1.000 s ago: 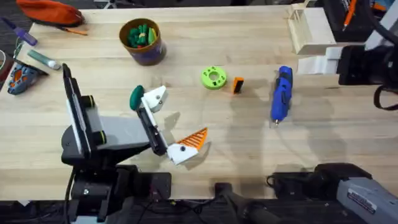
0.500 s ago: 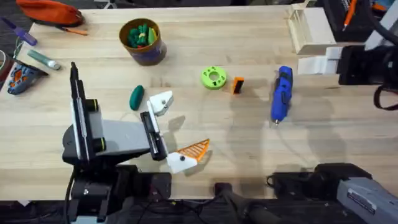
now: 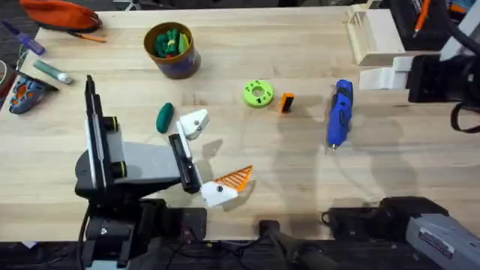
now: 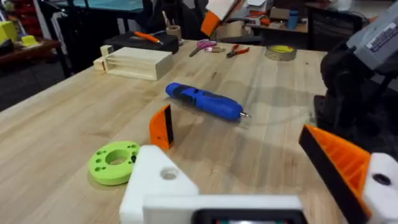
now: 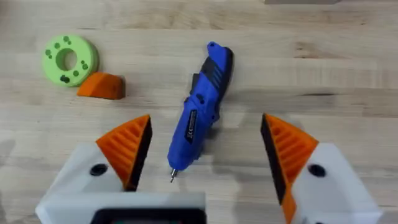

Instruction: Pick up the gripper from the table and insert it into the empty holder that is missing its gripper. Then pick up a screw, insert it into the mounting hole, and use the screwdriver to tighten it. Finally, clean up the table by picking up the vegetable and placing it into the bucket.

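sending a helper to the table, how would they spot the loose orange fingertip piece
Start at the blue screwdriver lying right of the table's middle. Just to its left sits a bright green disc with holes, and the fingertip stands between them, beside the disc. It is a small orange wedge with a black face, the only loose orange piece there.

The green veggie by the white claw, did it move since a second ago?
No. The left pincer was right beside the dark green vegetable. Then it pulled back toward its base, and the vegetable still lies free on the table, in the same place. The blue screwdriver, the orange tip, the green disc and the bucket stayed put.
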Controlling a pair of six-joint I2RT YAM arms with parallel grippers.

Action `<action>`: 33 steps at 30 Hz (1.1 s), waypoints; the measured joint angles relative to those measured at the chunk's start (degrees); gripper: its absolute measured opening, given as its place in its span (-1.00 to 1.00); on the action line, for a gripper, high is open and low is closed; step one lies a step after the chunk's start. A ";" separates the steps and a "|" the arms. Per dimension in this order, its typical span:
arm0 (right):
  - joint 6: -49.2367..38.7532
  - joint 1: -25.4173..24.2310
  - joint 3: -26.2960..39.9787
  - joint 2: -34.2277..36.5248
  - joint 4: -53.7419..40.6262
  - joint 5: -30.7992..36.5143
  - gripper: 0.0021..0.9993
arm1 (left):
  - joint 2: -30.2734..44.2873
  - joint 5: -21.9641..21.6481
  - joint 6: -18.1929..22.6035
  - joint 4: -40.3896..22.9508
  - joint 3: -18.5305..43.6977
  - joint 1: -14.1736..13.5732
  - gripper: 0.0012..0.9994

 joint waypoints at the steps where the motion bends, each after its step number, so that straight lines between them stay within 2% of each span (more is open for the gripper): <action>1: 0.00 0.00 0.00 0.00 0.00 0.00 0.99 | 0.01 -0.33 -0.38 0.05 0.00 0.00 0.97; 8: 0.00 0.00 0.00 0.00 0.00 0.00 0.99 | 0.00 -1.64 -1.85 0.26 0.00 0.00 0.97; 33: 0.00 0.00 0.00 0.00 0.00 0.00 0.99 | 0.01 -1.69 -1.90 0.26 0.00 0.00 0.97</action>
